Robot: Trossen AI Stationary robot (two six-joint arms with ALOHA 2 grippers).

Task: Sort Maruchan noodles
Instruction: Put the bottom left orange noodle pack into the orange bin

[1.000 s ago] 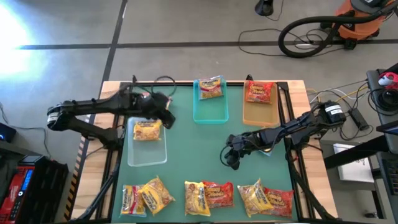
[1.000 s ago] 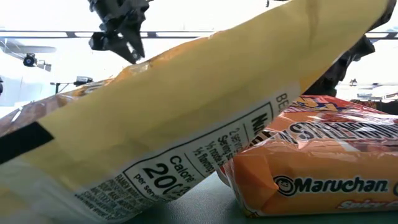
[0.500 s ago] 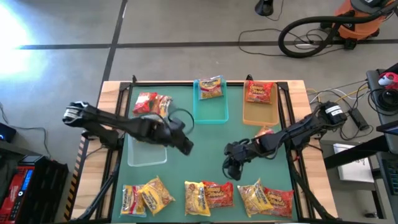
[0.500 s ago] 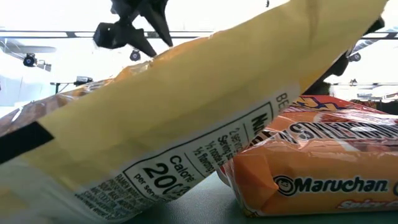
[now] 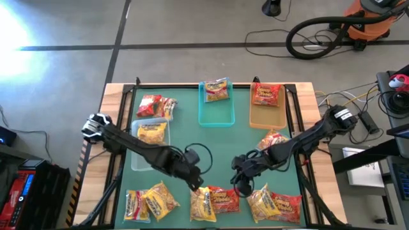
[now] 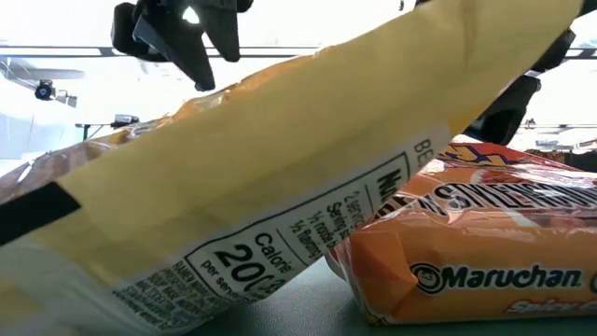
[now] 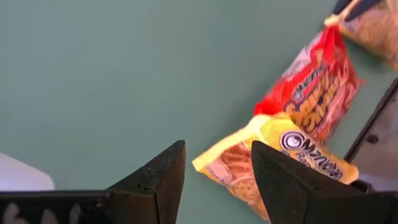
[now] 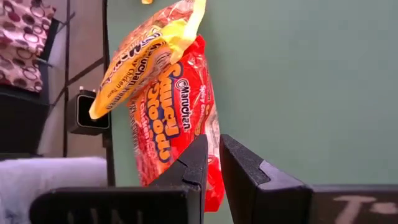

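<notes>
A green surface seen from above carries three trays along its far side: a clear tray on the left with a yellow packet in it, a teal tray in the middle, and a tan tray on the right, each of those two holding a packet at its far end. A red packet lies beyond the clear tray. Along the near edge runs a row of Maruchan noodles: two at the left, a yellow packet and red packet pair in the middle, and another pair at the right.

Both dark arms reach inward toward the middle pair. The left claw hangs with its fingers spread, empty, just above the yellow end of that pair; in its wrist view the packet lies directly ahead, long axis slanting across the opening. The right claw is pressed together, holding nothing, beside the red end. The left claw looks nearer to a grasp.

The low view is about half blocked by a close yellow wrapper, so heights above the surface are hard to judge.
</notes>
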